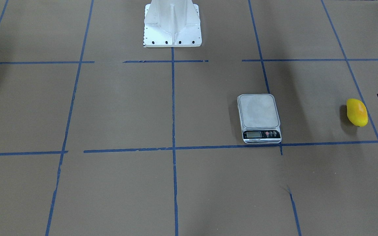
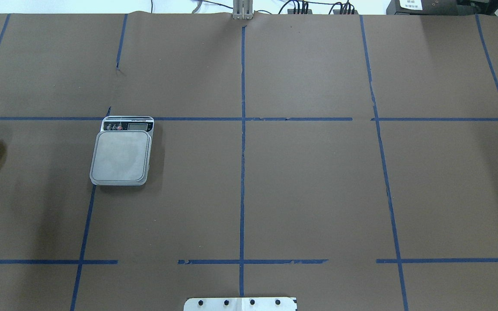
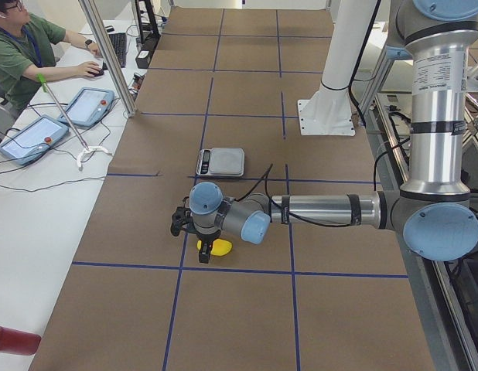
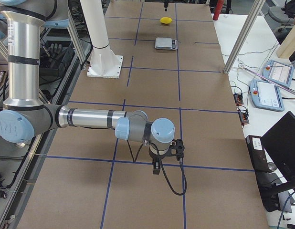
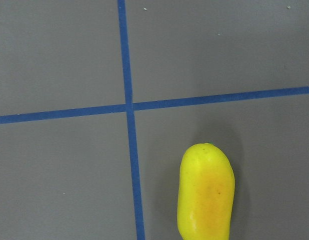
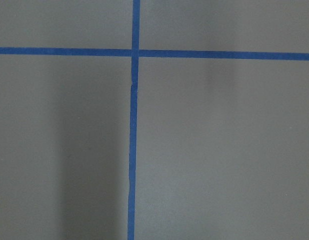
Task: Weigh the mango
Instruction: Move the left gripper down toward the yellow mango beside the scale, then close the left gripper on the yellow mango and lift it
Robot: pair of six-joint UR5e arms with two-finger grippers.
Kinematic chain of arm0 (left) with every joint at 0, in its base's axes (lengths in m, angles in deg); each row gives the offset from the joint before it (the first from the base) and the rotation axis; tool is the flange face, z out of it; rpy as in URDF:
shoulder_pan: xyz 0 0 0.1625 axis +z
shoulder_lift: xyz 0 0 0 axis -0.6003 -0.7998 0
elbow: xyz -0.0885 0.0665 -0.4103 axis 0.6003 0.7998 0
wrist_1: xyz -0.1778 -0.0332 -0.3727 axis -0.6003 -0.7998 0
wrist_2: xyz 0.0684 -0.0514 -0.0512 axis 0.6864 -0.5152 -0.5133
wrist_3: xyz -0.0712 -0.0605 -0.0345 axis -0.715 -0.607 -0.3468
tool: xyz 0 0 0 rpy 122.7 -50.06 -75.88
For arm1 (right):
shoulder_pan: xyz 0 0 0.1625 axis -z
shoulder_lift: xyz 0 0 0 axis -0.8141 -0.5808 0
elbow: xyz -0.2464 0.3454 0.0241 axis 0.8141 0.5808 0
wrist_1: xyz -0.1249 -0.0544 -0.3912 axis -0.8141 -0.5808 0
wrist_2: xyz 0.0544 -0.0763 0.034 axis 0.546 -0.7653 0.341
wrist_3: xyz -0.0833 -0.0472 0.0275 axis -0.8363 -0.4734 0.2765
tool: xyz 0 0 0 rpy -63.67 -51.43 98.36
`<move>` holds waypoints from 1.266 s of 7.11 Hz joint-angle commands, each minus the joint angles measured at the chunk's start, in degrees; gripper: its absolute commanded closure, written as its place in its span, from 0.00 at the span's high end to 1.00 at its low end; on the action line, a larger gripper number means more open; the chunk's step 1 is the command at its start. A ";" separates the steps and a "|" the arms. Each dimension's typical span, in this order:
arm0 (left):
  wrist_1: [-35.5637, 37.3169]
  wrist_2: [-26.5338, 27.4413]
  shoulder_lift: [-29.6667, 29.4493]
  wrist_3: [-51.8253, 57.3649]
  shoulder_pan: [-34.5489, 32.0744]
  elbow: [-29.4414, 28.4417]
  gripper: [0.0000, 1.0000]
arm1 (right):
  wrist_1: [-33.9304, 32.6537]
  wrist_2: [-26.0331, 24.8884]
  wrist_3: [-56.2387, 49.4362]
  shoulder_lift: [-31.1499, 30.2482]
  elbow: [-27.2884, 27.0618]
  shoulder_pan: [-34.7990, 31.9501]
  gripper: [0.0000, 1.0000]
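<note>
1. The mango (image 1: 357, 112) lies on the table (image 1: 116, 108), well apart from the scale (image 1: 258, 113).
2. The left gripper (image 3: 202, 249) hangs by the mango; I cannot tell how wide its jaws stand.
3. The right gripper (image 4: 156, 168) is far off; I cannot tell there either.

You have bare table (image 1: 310, 108) between mango (image 1: 357, 112) and scale (image 1: 259, 113). The left gripper (image 3: 179, 224) hangs close by the mango, seemingly above it; the white pedestal (image 1: 172, 23) stands well apart.

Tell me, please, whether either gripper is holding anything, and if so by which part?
Nothing is held. The small, oblong bright-yellow mango lies untouched on the brown table, and the flat silver digital scale stands bare.
</note>
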 commanded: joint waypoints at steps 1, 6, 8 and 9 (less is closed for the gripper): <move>-2.64 1.95 -0.72 -0.73 4.25 -2.30 1.00 | -0.04 0.00 0.00 0.03 0.00 0.00 1.00; -6.07 1.95 -4.67 -3.00 7.59 -8.98 1.00 | -0.04 0.00 0.00 0.03 0.00 0.00 1.00; -6.24 2.04 -5.83 -2.93 7.96 -11.01 1.00 | -0.04 0.00 0.00 0.03 0.00 0.00 1.00; -7.64 2.04 -5.83 -3.01 8.31 -12.06 1.00 | -0.04 0.00 0.00 -0.05 0.00 0.00 1.00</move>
